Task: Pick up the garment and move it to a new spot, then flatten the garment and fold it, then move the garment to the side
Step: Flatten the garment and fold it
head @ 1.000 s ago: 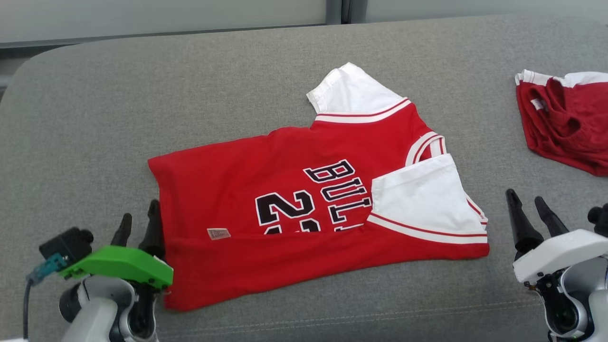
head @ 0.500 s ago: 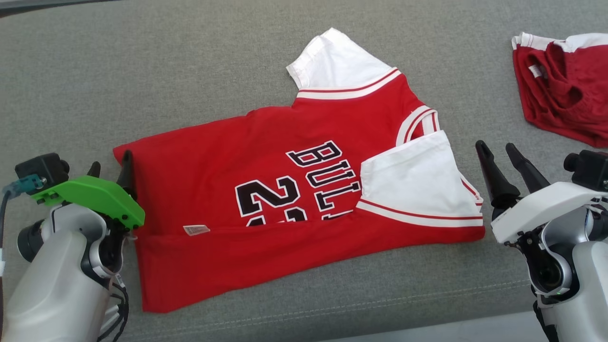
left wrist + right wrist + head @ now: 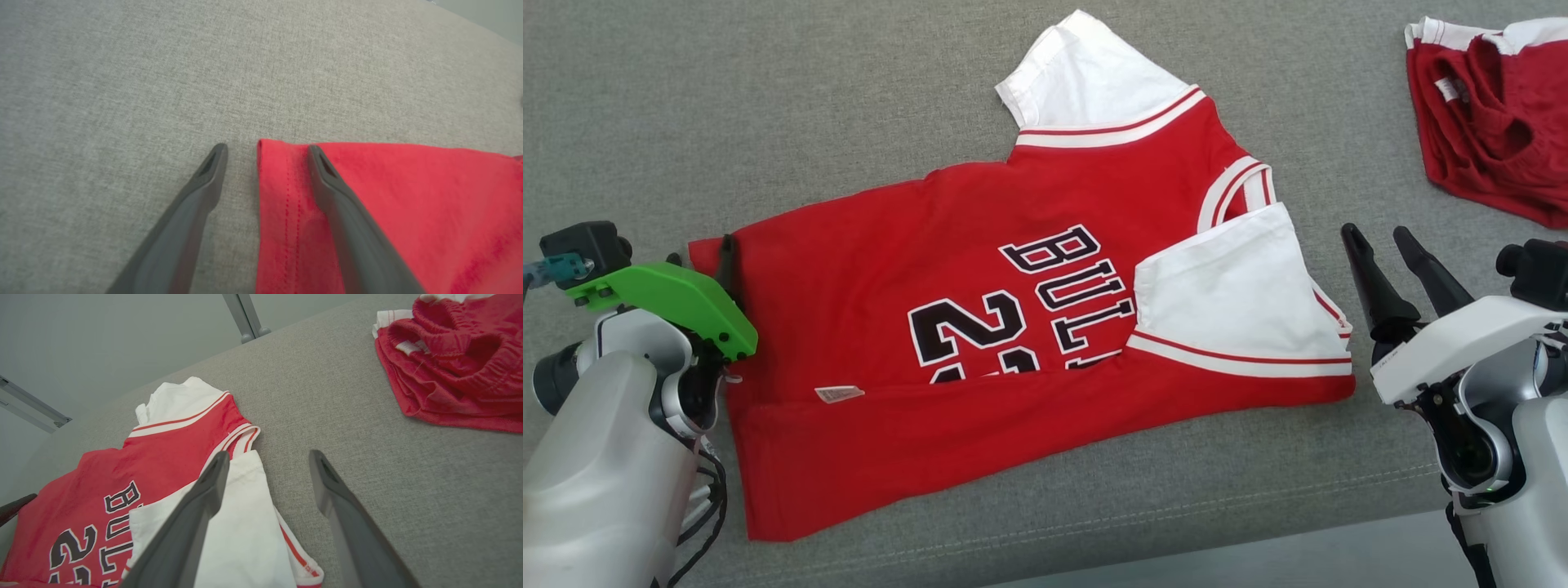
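1. Grey woven upholstery (image 3: 849, 106) covers the whole work area, with a stitched seam (image 3: 1176, 510) near the front edge. A heap of red clothing (image 3: 1486, 122) sits at the far right, well apart from what I am working on.
2. The garment (image 3: 980, 327), a red jersey with black lettering, lies across the middle with its hem towards my left arm and its collar towards my right. Its near long edge (image 3: 980, 441) is turned up over the body. One white sleeve (image 3: 1233, 310) is folded in on the chest, and the far sleeve (image 3: 1086, 73) pokes out flat on the other side.
3. My left gripper (image 3: 266, 149) is spread wide and empty, straddling the far corner of the hem (image 3: 286, 204). One finger is over bare upholstery and the other over red cloth. I cannot tell whether that finger presses on the fabric.
4. My right gripper (image 3: 1378, 237) is also spread wide and empty. It is over bare upholstery just beside the folded-in sleeve and is not touching it.
5. I expect the cloth to be light, limp and without stiffness. It should sag between two holds, and its layers should slide over each other while the rough upholstery drags underneath.
6. I would grip the stitched double hem on the left and the striped sleeve band on the right, catching every layer so the folds do not fall open.
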Robot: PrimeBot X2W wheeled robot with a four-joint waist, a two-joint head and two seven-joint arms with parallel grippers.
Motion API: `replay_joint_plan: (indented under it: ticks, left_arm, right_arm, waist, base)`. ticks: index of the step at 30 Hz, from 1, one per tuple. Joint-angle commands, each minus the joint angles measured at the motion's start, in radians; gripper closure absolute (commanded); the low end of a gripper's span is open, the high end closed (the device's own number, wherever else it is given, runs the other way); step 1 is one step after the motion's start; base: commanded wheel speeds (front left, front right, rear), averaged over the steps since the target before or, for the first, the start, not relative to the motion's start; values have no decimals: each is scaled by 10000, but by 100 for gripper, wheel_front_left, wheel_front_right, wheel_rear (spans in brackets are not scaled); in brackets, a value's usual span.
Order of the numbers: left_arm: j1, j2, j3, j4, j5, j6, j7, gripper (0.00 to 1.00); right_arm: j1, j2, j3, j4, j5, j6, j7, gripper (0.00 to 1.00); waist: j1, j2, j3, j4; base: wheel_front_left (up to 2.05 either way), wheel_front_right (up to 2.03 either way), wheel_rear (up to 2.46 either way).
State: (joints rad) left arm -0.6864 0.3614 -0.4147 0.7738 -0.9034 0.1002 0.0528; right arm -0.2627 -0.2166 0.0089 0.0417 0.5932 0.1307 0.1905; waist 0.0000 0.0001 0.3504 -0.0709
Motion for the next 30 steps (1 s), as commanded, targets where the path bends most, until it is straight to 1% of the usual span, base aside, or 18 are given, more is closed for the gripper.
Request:
replay_joint_plan:
  ticks: [1,2,3,4,5,6,7,8,10,13,19,25,30]
  left_arm:
    - [-173,3,-86,86,131,-123,91,0]
    - [-203,-13,-161,162,139,-175,128,0]
    - [-232,-36,-208,221,160,-230,151,15]
    - [-263,-69,-232,272,169,-289,118,50]
    - [-295,-96,-288,285,209,-361,98,56]
    - [-334,-104,-342,302,256,-416,44,75]
    - [-374,-110,-374,316,292,-449,-49,97]
    - [-412,-123,-405,334,336,-495,-119,100]
    - [-502,-179,-467,329,409,-575,-303,100]
    - [-599,-284,-541,212,538,-747,-744,100]
    - [-474,-563,-648,-415,668,-1000,-1501,100]
    - [-184,-1128,-818,-1155,768,-996,-2252,100]
    - [-293,-1727,-1064,-1499,872,-981,-2580,100]
  right_arm:
    - [-121,-61,16,25,41,-1,-69,0]
    - [-130,-77,22,28,56,-1,-62,0]
    - [-134,-90,24,30,63,-1,-50,0]
    - [-147,-97,24,24,65,-1,-40,0]
    - [-174,-109,25,15,58,-1,-21,0]
    - [-214,-133,25,11,52,-1,-1,0]
    - [-277,-174,37,7,17,-1,8,0]
    - [-337,-199,67,12,-15,-1,33,0]
    - [-459,-259,175,34,-92,-1,106,0]
    - [-1054,-442,361,167,-333,-1,378,0]
    - [-2731,-651,719,846,-781,-1,1255,0]
    - [-4764,-798,1198,2335,-1140,-3,2219,0]
    - [-6380,-1002,1386,3822,-1647,-1,2646,0]
  waist:
    - [0,-1,9,-5]
    - [0,-1,18,-4]
    - [0,-1,29,1]
    - [0,-1,40,9]
    - [0,-1,55,17]
    - [0,-1,68,33]
    - [0,-1,80,53]
    - [0,-1,89,73]
    - [0,-1,99,143]
    - [0,-1,113,402]
    - [0,-1,227,1047]
    - [0,-1,529,1895]
    - [0,-1,949,2688]
  base:
    - [0,0,0]
    - [0,0,0]
    - [0,0,0]
    - [0,0,0]
    - [0,0,0]
    - [0,0,0]
    - [0,0,0]
    - [0,0,0]
    - [0,0,0]
    - [0,0,0]
    - [0,0,0]
    - [0,0,0]
    - [0,0,0]
